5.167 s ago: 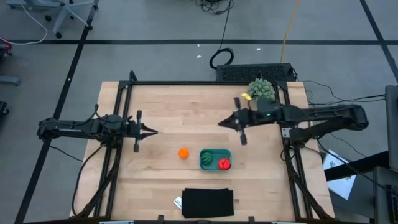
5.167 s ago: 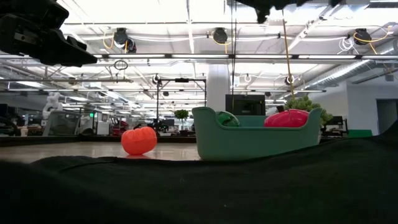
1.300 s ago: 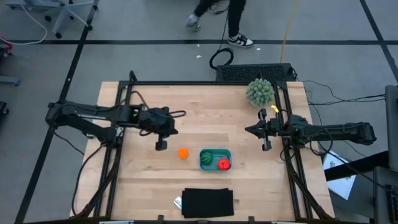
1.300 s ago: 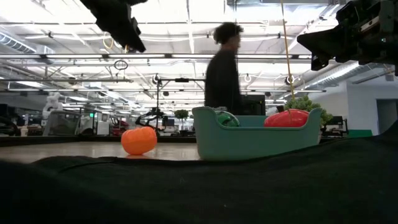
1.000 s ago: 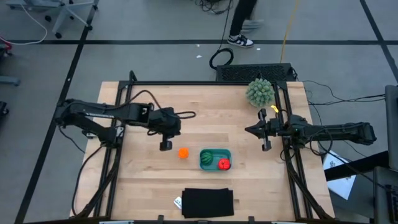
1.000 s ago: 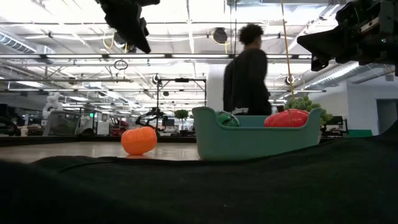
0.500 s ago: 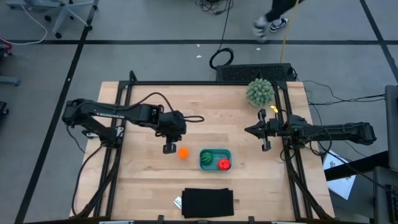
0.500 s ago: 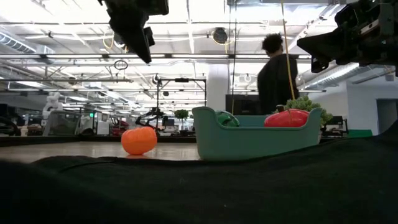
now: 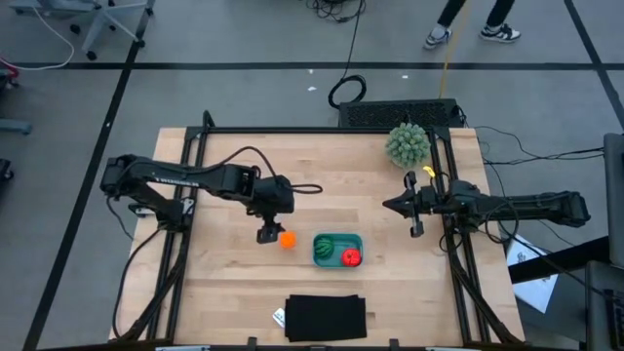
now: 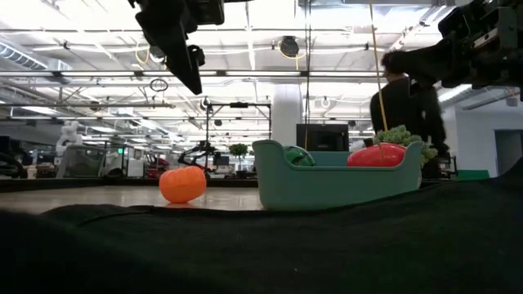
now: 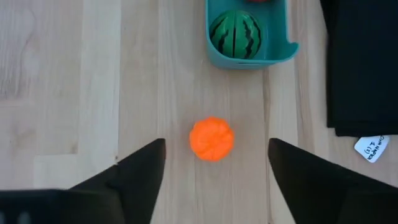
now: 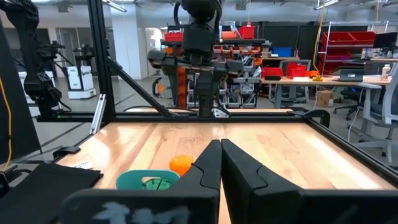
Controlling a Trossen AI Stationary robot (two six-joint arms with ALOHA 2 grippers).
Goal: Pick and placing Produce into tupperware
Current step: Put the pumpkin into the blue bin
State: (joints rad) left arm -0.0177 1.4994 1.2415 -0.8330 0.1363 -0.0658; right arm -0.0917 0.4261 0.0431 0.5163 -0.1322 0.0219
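An orange ball [image 9: 287,239] rests on the wooden table just left of the teal tupperware [image 9: 337,237]. The tupperware holds a striped watermelon [image 9: 323,250] and a red tomato [image 9: 351,257]. My left gripper [image 9: 268,234] hovers open above the orange ball [image 11: 211,138], tipped steeply down. In the left wrist view its fingers stand wide on either side of the ball, well clear of it. My right gripper [image 9: 386,205] waits shut in the air over the table's right side, pointing level toward the left.
A black flat rectangle [image 9: 326,317] lies at the near edge, with a small white label at its left corner. A pale-green spiky ball [image 9: 408,143] sits at the far right corner. A person [image 10: 404,106] walks beyond the far edge. Bare wood lies left of the orange ball.
My left gripper has moved toward the table's right edge and slightly down, ending above the orange ball. The produce and the tupperware have stayed put. The person behind the table has walked to the right.
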